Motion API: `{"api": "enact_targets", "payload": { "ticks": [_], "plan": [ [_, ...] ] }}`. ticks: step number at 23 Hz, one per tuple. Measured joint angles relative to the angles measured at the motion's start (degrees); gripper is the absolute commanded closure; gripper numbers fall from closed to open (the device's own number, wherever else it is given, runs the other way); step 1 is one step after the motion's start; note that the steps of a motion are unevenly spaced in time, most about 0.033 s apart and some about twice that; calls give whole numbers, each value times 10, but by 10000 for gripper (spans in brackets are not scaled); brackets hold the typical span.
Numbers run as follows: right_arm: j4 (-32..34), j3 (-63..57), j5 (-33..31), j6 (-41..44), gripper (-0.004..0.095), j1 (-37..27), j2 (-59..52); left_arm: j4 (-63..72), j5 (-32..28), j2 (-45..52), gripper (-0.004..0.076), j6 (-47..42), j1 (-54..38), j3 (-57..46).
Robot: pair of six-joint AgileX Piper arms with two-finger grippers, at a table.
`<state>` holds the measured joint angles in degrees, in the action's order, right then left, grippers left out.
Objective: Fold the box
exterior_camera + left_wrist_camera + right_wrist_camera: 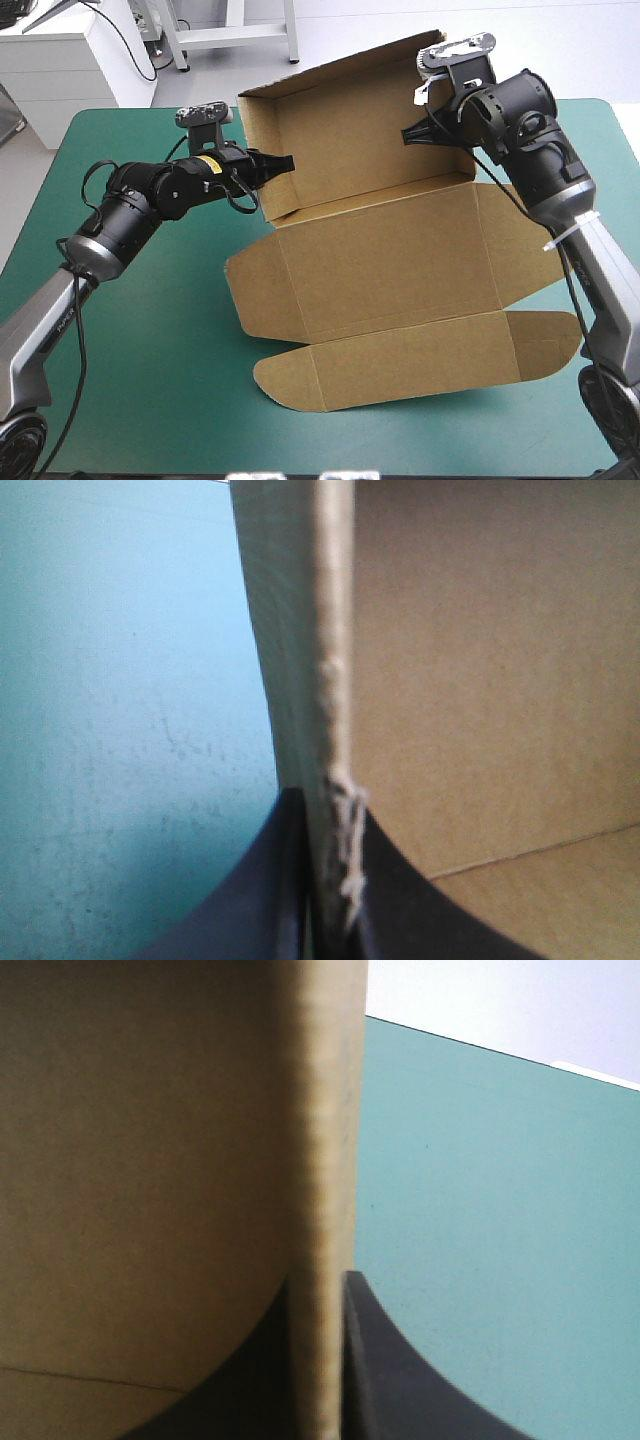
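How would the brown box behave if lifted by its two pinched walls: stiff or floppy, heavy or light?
Probably stiff: the box holds its walls upright where the left gripper and right gripper pinch them. Probably light: one thin sheet. Flat panels would likely droop at creases.

The box (390,260) is held tilted in the air over the middle of the table (150,400), with its rear part raised into a tray toward the far edge and its front panels spread flat toward the near edge. The left wall (330,680) of the box is clamped between the fingers of the left gripper (285,163), which is placed at the box's left side. The right wall (325,1160) is pinched in the same way by the right gripper (410,135), placed at the box's right side.
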<state>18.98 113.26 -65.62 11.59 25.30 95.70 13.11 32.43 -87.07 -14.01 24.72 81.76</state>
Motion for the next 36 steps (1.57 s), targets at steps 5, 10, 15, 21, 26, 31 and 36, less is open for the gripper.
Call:
{"api": "enact_targets", "payload": {
  "ticks": [5,10,15,21,26,31,36],
  "plan": [
    [-43,0,-13,21,908,-8,4,-102,139,-29,731,-42,5,110],
    [-142,2,-52,-1,908,-65,44,-138,312,-120,731,-38,14,261],
    [-218,-9,-59,-40,908,-108,91,-131,390,-226,731,-24,14,349],
    [-229,-112,-44,-48,908,-110,127,-118,393,-293,731,-18,14,351],
    [-241,-155,-35,-48,908,-110,133,-113,393,-312,731,-14,14,350],
    [-241,-156,-35,-50,908,-111,133,-109,393,-314,731,-13,14,332],
    [-232,-157,-46,-51,908,-111,133,-99,387,-314,731,-16,14,295]
  ]
}}
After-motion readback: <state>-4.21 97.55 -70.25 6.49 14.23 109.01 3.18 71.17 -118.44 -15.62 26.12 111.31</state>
